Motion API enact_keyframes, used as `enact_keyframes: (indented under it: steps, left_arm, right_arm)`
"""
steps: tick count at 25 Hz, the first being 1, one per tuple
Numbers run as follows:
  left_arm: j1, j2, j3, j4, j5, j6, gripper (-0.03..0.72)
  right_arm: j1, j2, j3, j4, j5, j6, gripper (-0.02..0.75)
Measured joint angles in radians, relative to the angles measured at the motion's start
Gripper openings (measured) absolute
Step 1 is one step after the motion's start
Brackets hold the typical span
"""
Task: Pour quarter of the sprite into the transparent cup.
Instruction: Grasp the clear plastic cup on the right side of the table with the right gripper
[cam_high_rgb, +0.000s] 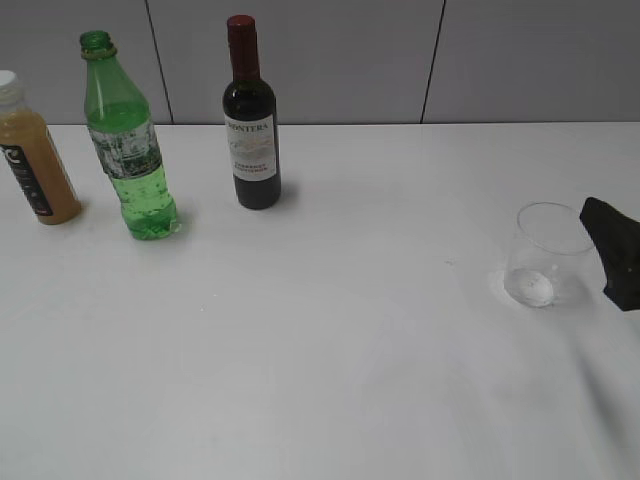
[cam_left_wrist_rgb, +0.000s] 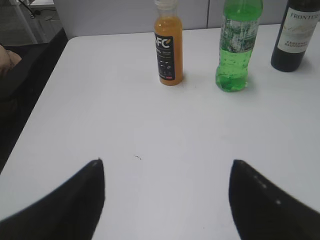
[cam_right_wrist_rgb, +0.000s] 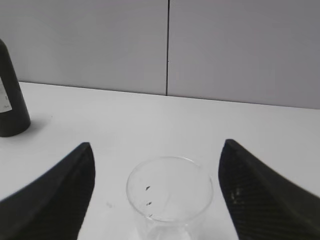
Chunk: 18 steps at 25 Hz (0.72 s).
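Note:
The sprite (cam_high_rgb: 128, 150) is a green bottle with a green cap, upright at the back left of the table; it also shows in the left wrist view (cam_left_wrist_rgb: 237, 45). The transparent cup (cam_high_rgb: 545, 255) stands upright at the right and looks empty. My right gripper (cam_high_rgb: 615, 250) is open just right of the cup; in the right wrist view its fingers (cam_right_wrist_rgb: 156, 152) lie on either side of the cup (cam_right_wrist_rgb: 169, 192), apart from it. My left gripper (cam_left_wrist_rgb: 167, 167) is open and empty, well short of the sprite, and out of the exterior view.
A tan juice bottle (cam_high_rgb: 30, 150) with a white cap stands left of the sprite. A dark wine bottle (cam_high_rgb: 250, 120) with a red cap stands right of it. The white table (cam_high_rgb: 330, 350) ends at a grey wall behind; its left edge shows in the left wrist view (cam_left_wrist_rgb: 35, 110).

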<state>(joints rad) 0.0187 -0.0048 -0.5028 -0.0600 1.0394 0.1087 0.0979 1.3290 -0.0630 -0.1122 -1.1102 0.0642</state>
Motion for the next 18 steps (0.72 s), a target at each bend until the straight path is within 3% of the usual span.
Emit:
enact_keyframes:
  steps: [3, 11, 18]
  left_arm:
    - [0.000, 0.000, 0.000, 0.000, 0.000, 0.000, 0.589]
    - [0.000, 0.000, 0.000, 0.000, 0.000, 0.000, 0.589]
    - [0.000, 0.000, 0.000, 0.000, 0.000, 0.000, 0.589]
  right_arm:
    - [0.000, 0.101, 0.027, 0.000, -0.075, -0.013, 0.594]
    - [0.000, 0.303, 0.029, 0.000, -0.089, -0.039, 0.600]
    - [0.000, 0.379, 0.029, 0.000, -0.096, -0.040, 0.685]
